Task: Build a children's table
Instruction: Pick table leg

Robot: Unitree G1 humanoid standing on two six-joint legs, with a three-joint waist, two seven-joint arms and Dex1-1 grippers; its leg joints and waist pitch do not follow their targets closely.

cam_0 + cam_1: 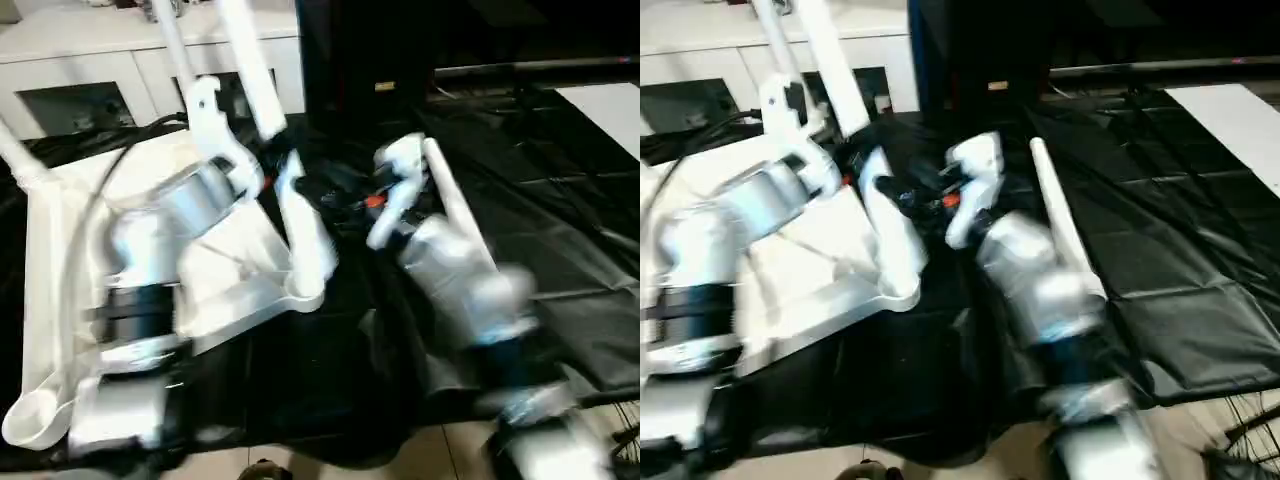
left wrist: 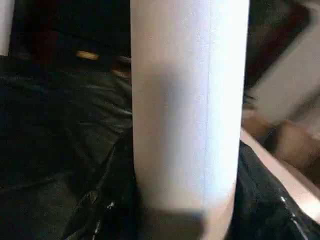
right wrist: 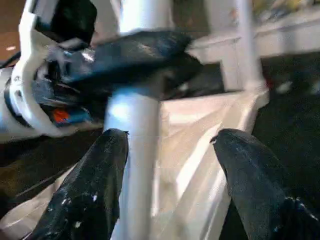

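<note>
With the left tool (image 3: 125, 55) clamped on the leg (image 1: 305, 235), keep it upright while the right tool (image 3: 170, 175), fingers apart, regrips lower.

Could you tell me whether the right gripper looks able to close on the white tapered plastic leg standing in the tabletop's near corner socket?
Not yet: the white tapered plastic leg is still beyond the right gripper's open black fingers, though the left gripper grips it just above.

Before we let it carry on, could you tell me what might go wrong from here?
The right gripper stands open beside the leg, so only the left gripper grips it; it may tilt in the corner socket of the tabletop. The loose leg lying beside the right forearm might be knocked and roll across the black sheet.
</note>
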